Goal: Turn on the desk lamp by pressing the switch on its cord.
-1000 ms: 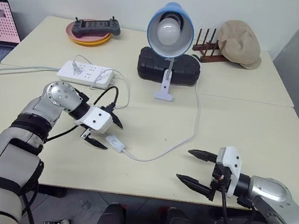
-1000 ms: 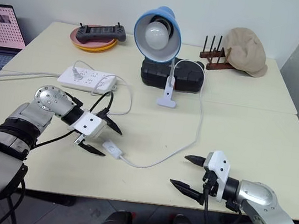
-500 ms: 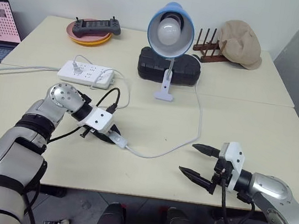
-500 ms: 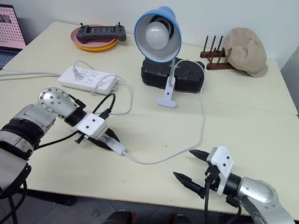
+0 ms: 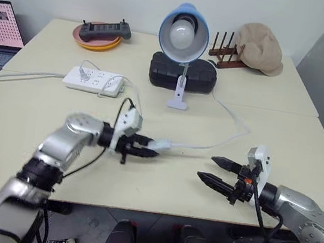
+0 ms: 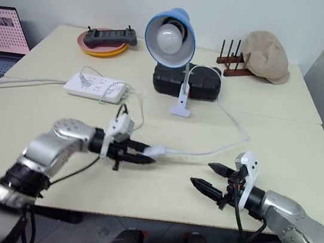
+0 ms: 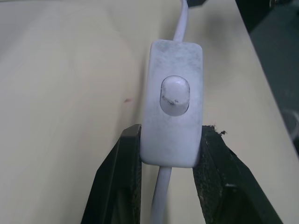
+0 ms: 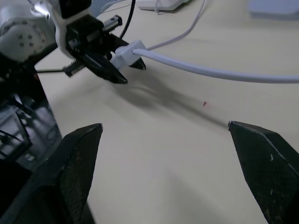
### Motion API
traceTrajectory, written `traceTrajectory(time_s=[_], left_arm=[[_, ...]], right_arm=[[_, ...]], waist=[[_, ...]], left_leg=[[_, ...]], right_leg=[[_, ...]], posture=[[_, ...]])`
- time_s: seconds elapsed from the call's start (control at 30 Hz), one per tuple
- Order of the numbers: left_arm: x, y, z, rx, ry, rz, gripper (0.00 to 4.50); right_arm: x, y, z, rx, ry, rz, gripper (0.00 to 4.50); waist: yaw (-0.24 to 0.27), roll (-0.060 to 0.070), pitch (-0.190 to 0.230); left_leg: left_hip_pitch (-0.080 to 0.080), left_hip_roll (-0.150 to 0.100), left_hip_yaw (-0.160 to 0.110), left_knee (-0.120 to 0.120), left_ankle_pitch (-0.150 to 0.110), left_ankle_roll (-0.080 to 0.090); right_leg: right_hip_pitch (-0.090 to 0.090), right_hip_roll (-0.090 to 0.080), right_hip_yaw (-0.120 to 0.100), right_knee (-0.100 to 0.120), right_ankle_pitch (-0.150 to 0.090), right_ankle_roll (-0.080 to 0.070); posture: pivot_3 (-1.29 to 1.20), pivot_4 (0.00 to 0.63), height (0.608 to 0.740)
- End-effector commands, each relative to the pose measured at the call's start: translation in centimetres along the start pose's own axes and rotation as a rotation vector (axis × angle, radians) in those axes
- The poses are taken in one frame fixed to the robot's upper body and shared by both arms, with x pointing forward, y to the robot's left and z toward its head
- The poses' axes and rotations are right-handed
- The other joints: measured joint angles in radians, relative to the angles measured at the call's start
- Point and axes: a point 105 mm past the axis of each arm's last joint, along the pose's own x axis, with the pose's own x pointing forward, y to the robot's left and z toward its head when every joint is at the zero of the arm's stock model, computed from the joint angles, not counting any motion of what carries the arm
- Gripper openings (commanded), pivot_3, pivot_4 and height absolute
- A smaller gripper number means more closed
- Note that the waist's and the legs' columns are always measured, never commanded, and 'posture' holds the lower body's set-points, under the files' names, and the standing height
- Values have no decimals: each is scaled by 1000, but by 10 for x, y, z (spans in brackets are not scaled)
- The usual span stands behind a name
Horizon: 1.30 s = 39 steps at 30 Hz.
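The desk lamp [image 5: 184, 33], with a light-blue shade and a white bulb that shows no glow, stands clipped at the back centre of the table. Its thin white cord [image 5: 219, 143] runs forward and then left to the switch [image 5: 160, 145]. My left gripper [image 5: 146, 148] is shut on the switch and holds it just above the table, pointing right. In the left wrist view the switch [image 7: 174, 121] sits between the two black fingers [image 7: 126, 182], its rocker button facing the camera. My right gripper [image 5: 207, 168] stands open a short way to the right of the switch, pointing towards it.
A white power strip [image 5: 92, 80] with its cables lies at the back left. Behind the lamp is a black case [image 5: 182, 73]. A plate with a controller [image 5: 102, 31], a wooden rack [image 5: 223, 48] and a beige cap [image 5: 260, 46] line the far edge. A laptop [image 5: 0, 26] is far left.
My left gripper shut on the switch, raised it off the table and carried it right, rolling the wrist; the cord followed. The right gripper rolled slightly and stayed in place.
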Motion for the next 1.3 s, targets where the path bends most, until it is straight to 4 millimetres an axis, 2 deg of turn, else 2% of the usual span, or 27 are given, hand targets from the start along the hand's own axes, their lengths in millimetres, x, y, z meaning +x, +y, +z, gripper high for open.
traceTrajectory(time_s=[0.03,0.23,0.3,0.37,0.67,1.1,1.2,1.3], left_arm=[[19,-6,17,54,-83,146,1137],[40,-2,25,86,-119,255,1137],[44,0,28,96,-131,276,1137],[46,-1,29,106,-129,281,1137],[48,-7,35,91,-174,277,1137],[47,-11,42,57,-216,265,1137],[46,-11,43,51,-222,266,1137],[45,-10,43,49,-222,267,1137]], right_arm=[[8,-2,2,129,-20,-34,4500],[29,8,15,328,-62,52,4500],[37,6,23,383,-92,49,4500],[43,3,29,424,-109,35,4500],[63,2,40,535,-118,13,4500],[65,-4,43,543,-130,-26,4500],[65,-4,44,549,-138,-31,4005],[65,-2,42,531,-126,-23,3273]], waist=[[0,0,0],[-2,0,0],[-1,0,0],[-2,0,0],[-4,0,0],[-9,0,0],[-9,0,0],[-9,0,0]], left_leg=[[2,0,0,0,0,0],[5,0,1,0,2,3],[4,0,1,0,2,3],[3,0,1,0,2,3],[2,0,1,-3,2,3],[2,0,1,-4,2,3],[2,0,1,-4,2,3],[1,0,1,-4,2,3]], right_leg=[[1,0,0,1,0,0],[3,1,2,0,-1,-7],[3,1,2,0,-1,-7],[2,1,2,-1,2,-2],[1,1,2,-2,1,-3],[0,1,2,-3,1,-3],[0,1,2,-3,1,-3],[0,1,2,-4,1,-3]], posture=[[0,150,740],[0,150,740],[0,150,740],[0,150,740],[0,150,740],[0,150,740],[0,150,740],[0,150,740]])
